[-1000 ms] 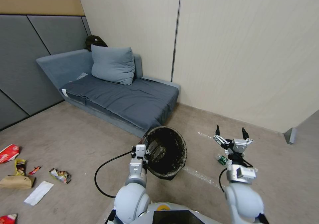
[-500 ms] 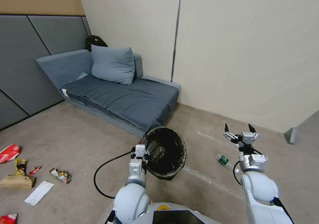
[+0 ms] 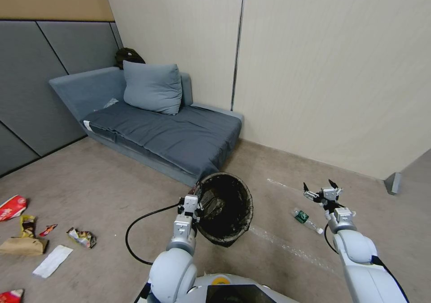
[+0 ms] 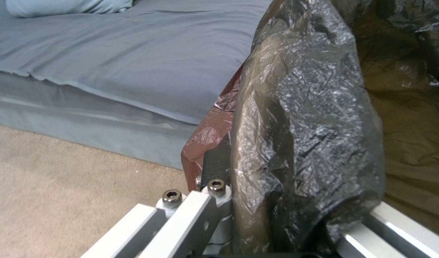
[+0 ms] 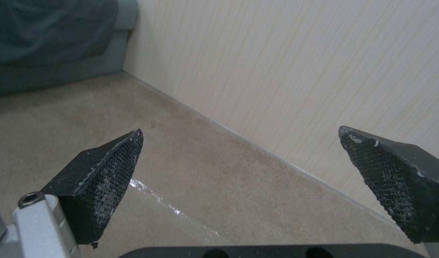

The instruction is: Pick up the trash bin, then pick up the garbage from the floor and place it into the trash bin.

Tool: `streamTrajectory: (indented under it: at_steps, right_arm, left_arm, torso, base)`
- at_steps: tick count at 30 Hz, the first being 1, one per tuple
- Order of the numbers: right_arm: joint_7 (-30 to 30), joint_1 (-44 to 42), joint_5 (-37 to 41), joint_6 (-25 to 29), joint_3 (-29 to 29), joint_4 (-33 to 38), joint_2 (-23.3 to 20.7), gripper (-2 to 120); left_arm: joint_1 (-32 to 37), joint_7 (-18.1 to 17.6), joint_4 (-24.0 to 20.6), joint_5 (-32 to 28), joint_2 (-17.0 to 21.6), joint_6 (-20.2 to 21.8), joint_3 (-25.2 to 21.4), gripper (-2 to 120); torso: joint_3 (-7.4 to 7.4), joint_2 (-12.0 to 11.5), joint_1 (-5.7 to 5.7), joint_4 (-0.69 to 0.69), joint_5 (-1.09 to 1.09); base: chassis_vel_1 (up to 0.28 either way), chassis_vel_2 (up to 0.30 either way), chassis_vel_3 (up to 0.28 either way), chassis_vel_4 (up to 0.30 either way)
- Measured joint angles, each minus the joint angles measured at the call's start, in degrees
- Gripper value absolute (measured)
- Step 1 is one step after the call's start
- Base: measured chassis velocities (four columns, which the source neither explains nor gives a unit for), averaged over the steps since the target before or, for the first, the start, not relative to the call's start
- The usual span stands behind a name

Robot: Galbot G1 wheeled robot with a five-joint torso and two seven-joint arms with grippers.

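The trash bin (image 3: 226,208), lined with a crinkled black bag, hangs tilted above the floor in the head view, its mouth facing me. My left gripper (image 3: 196,203) is shut on its left rim. In the left wrist view one finger (image 4: 216,163) presses against the bag liner (image 4: 305,136) folded over the rim. The garbage lies on the floor far left: a red cup (image 3: 12,206), a yellow wrapper (image 3: 27,225), brown paper (image 3: 22,246), a white napkin (image 3: 52,261) and a crumpled wrapper (image 3: 81,237). My right gripper (image 3: 319,189) (image 5: 243,143) hangs open and empty to the bin's right.
A grey sofa (image 3: 161,132) with a cushion stands against the wall behind the bin. A small plastic bottle (image 3: 307,220) lies on the floor by my right gripper. A black cable (image 3: 134,231) loops from my left arm. The carpet between the bin and the litter is bare.
My right arm has swung out to the right and dropped lower, uncovering the bottle on the floor. The bin stays held in my left gripper, almost still.
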Motion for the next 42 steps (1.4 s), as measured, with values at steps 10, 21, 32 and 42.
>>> streamTrajectory:
  at_steps: [10,21,32,42]
  right_arm:
    - [-7.9,0.3,-0.9,7.8,-0.2,-12.9,-7.6,100]
    - [-10.6,0.8,-1.2,9.5,-0.3,-15.5,-8.3,100]
    - [-24.4,5.4,-3.4,15.8,-1.5,-27.7,-10.3,100]
    - [-27.9,7.9,-4.7,17.5,-2.7,-32.9,-10.6,100]
  left_arm:
    - [-0.9,0.5,0.1,-0.3,1.9,0.1,-0.8,1]
    - [-2.7,1.0,0.4,-1.8,4.5,0.1,-2.8,1]
    - [-3.0,1.0,0.7,-2.4,4.7,0.2,-3.1,1]
    - [-2.6,1.0,0.9,-2.0,4.5,0.3,-3.1,1]
  torso:
    - [0.00,0.0,0.00,-0.03,0.00]
    - [0.00,0.0,0.00,-0.01,0.00]
    - [0.00,0.0,0.00,0.00,-0.02]
    - [0.00,0.0,0.00,-0.01,-0.02]
  base:
    - [0.000,0.000,0.000,0.000]
    - [0.000,0.000,0.000,0.000]
    - [0.000,0.000,0.000,0.000]
    - [0.000,0.000,0.000,0.000]
